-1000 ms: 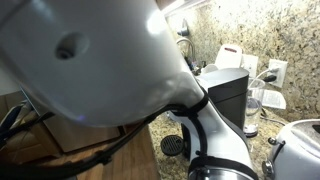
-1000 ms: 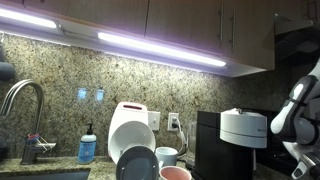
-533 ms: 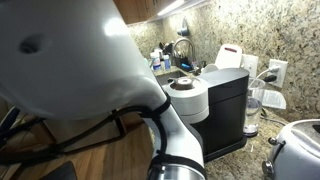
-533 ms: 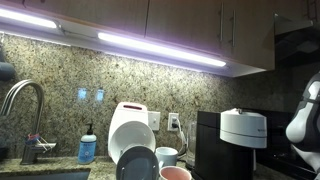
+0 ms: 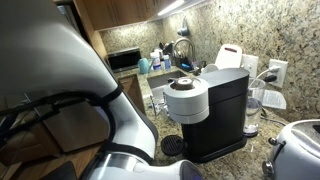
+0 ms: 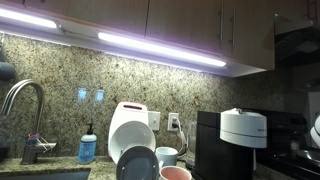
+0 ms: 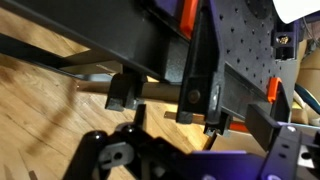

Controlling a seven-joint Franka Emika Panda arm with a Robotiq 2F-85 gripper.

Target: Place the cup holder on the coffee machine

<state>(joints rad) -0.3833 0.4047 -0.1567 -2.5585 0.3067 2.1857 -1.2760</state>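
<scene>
The coffee machine (image 5: 208, 112) is a tall black box with a silver-grey dome head, standing on the granite counter; it also shows in an exterior view (image 6: 240, 140). The cup holder (image 5: 172, 146), a small round black grated disc, lies on the counter at the machine's foot. My white arm (image 5: 70, 90) fills the left foreground, away from both. In the wrist view only dark gripper parts (image 7: 125, 155) show at the bottom, above a wooden floor and black frame bars. The cup holder is not in that view, and the jaws stand fully open.
A white-and-steel appliance (image 5: 295, 150) stands at the right. A white lidded container (image 5: 231, 56), a sink tap (image 5: 183, 48) and bottles stand behind the machine. A plate rack (image 6: 135, 140), cups (image 6: 168, 157) and a tap (image 6: 25, 110) line the counter.
My arm has swung left, uncovering the coffee machine and the cup holder. In the exterior view showing the sink it has slid out towards the right edge.
</scene>
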